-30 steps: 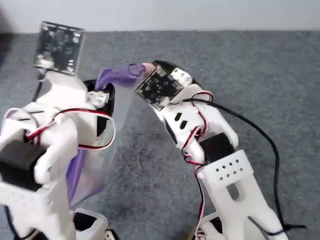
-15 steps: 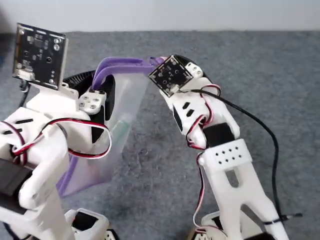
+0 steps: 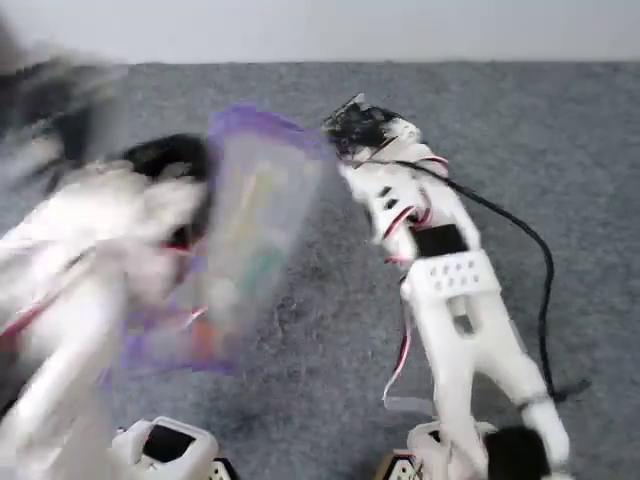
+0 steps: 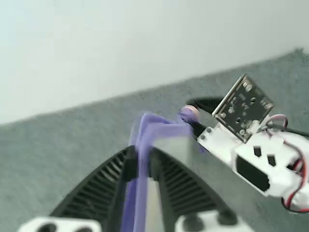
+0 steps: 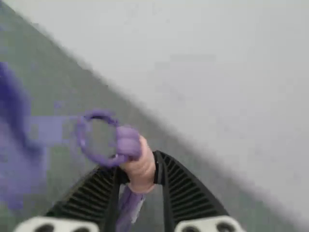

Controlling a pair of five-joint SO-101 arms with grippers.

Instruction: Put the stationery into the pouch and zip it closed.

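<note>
The clear pouch with purple trim hangs tilted above the grey carpet between the two arms. Coloured stationery shows through its wall. My left gripper is shut on the pouch's purple top edge, and in the high view that arm is a blur at the left. My right gripper is shut on the pink zipper pull, which carries a purple ring. In the high view the right gripper sits at the pouch's far right corner. The left wrist view also shows the pull beside the right arm's camera board.
Grey carpet covers the table, with a pale wall behind. A black cable trails from the right arm to the right. The arm bases stand at the near edge.
The right gripper has travelled rightward along the pouch's top with the pull. The left arm has swung, now blurred by motion, and the pouch has risen and tilted less upright.
</note>
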